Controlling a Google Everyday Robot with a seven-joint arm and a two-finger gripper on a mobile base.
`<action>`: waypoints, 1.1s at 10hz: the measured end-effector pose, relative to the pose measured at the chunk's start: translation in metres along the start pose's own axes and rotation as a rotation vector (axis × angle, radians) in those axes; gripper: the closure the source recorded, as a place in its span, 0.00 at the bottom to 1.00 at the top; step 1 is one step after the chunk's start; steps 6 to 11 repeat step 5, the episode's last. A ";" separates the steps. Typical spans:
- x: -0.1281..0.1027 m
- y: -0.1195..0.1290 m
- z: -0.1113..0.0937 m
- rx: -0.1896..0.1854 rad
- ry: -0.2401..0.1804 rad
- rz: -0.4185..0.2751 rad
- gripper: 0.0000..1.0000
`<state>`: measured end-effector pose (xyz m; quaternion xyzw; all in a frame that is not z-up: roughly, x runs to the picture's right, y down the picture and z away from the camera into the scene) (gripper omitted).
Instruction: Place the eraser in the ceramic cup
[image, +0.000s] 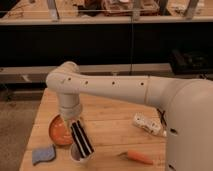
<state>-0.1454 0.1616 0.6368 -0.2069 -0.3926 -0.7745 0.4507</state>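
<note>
view: camera view, the only one, looking over the arm (115, 87) onto the wooden surface (110, 115)
hand: hand (85, 146) hangs below the wrist at the front left of the surface, dark and tilted, lower end to the right, at the mouth of the ceramic cup (76, 155)
hand state: cannot tell wide or narrow, nor whether it holds anything
eraser: not visible as a separate item; my guess is it's in the hand or down in the cup, hidden either way
key relation: cup sits right under the hand's tip, so the target lies downward along the hand's long axis
cup: upright, near the front edge, touching or just beside the orange bowl (59, 131) to its upper left; can't tell which
neighbours: blue cloth (43, 154) near, left of the cup; carrot (137, 157) well apart, to the right; white packet (148, 124) well apart, right and further back
step (judgement): drop stage over the cup
next move needs: release with the tip inside the rim, then a lift clear
risk: tilted hand may catch the rim and tip the cup on withdrawal
</note>
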 end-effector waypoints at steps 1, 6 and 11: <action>-0.001 0.003 0.001 -0.002 0.001 0.005 0.25; 0.006 0.023 0.006 -0.004 0.004 0.002 0.49; 0.006 0.023 0.006 -0.004 0.004 0.002 0.49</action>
